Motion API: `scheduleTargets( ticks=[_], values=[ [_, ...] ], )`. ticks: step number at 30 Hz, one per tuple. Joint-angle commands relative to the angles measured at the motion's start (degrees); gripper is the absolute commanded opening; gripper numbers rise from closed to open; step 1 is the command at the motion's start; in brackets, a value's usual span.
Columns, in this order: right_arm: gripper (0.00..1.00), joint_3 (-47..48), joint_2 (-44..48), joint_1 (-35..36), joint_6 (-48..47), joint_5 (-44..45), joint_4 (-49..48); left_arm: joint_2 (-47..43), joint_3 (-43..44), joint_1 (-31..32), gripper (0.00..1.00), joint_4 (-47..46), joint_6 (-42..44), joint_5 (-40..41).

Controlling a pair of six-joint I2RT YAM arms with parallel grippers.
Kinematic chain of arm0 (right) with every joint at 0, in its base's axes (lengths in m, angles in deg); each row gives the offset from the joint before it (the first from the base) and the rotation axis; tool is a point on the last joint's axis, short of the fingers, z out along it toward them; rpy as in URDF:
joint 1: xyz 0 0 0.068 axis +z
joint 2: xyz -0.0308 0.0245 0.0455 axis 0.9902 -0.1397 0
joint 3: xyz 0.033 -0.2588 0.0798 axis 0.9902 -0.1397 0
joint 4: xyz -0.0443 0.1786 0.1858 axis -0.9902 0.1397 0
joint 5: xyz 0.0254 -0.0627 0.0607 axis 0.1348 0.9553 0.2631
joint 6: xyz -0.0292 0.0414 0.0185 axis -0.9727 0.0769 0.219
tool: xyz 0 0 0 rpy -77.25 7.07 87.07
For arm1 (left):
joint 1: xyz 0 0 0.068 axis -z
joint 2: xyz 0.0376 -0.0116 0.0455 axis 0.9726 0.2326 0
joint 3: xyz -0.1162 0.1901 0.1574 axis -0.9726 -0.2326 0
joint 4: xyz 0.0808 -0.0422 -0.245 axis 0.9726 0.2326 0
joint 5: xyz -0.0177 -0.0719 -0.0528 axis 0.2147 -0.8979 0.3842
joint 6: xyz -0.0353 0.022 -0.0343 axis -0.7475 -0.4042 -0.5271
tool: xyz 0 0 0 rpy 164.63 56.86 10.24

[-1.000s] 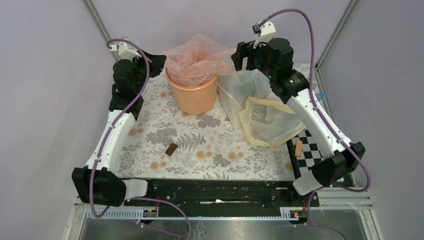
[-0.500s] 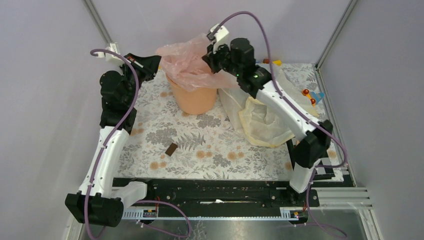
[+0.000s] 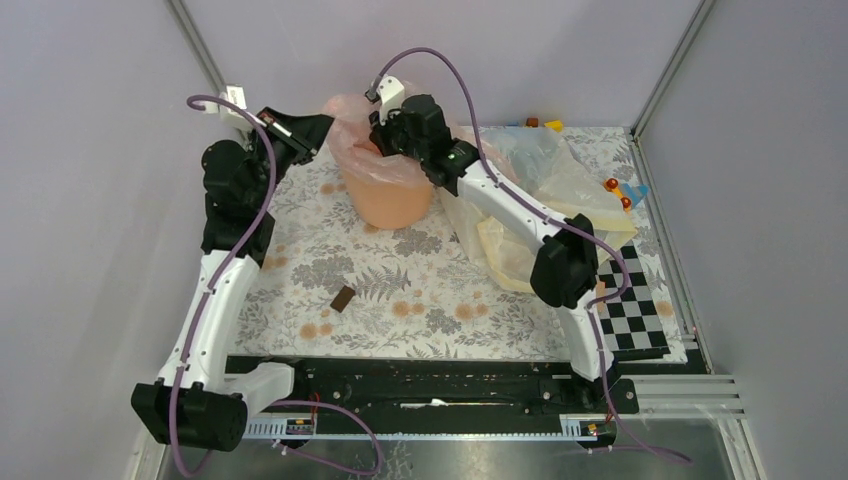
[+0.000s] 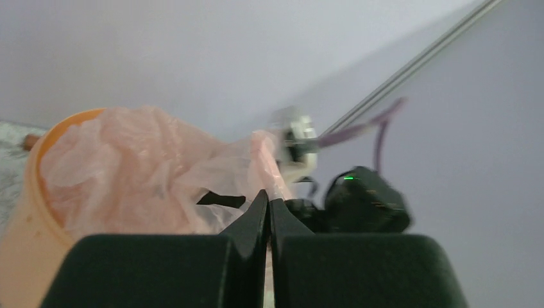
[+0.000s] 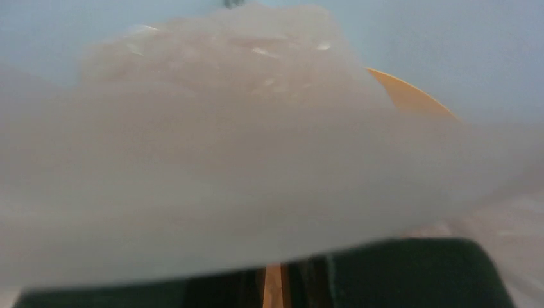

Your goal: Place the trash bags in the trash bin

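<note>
A floral-patterned bench (image 3: 400, 300) is seen from above, with two robot arms reaching to its far side.

The trash bin (image 3: 392, 200), a peach-orange bucket, stands upright toward 12 o'clock on the bench. Its mouth faces up and its long axis is vertical.

The pink trash bag (image 3: 345, 125) sits in the bin. Its body hangs down inside, so its long axis appears to follow the bin's. Its crumpled top billows above the rim and leans toward 10 o'clock.

At 3 o'clock from the bin lie a clear whitish bag (image 3: 540, 160) and a pale yellow bag (image 3: 500, 245).

The left gripper (image 4: 269, 194) is at the bin's 9 o'clock rim, closed, with a strip of the pink film pinched between its tips.

The right gripper (image 3: 385, 140) hovers over the bin's mouth, against the film. Pink plastic fills its own camera, so I cannot tell whether it is holding anything, but it is closed.

The step in hand looks like seating the bag in the bin. The bag is mostly in, with the top not yet settled. The next move probably calls for pressing the puffed film down at the centre while the pinched edge is kept at the rim, gently, since the film is thin and may tear or spring back.
</note>
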Motion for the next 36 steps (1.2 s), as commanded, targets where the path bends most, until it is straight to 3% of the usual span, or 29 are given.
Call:
scheduleTargets(
  ticks=[1, 11, 17, 23, 26, 31, 36],
  values=[
    [0.16, 5.1, -3.0, -1.4, 1.8, 12.3, 1.1, -1.8, 8.5, 0.0, 0.0, -3.0, -2.3, -5.0],
    [0.15, 6.8, -2.8, -3.2, 3.0, 19.8, 4.9, -4.1, 16.8, 0.0, 0.0, -2.7, -3.5, -5.9],
    [0.15, 11.2, -1.9, -3.3, 0.2, 32.7, 7.6, -2.6, 20.8, -0.1, 0.0, 1.9, -1.7, -5.9],
    [0.16, 11.2, 1.4, -3.3, -4.0, 37.8, 9.4, -0.5, 20.1, -0.1, 0.0, 5.4, 2.5, 0.0],
    [0.19, 10.8, 4.0, -3.3, -5.9, 35.1, 11.3, 0.6, 17.4, -0.1, 0.0, 5.5, 3.5, 3.3],
    [0.38, 12.8, 7.1, -3.2, -6.3, 23.7, 21.8, 2.2, 13.7, -0.2, 0.0, 5.2, 4.5, 7.0],
    [0.46, 6.5, 13.8, -3.1, -4.8, 13.9, 23.6, 4.0, 11.8, -0.2, 0.0, 5.5, 4.5, 7.0]
  ],
)
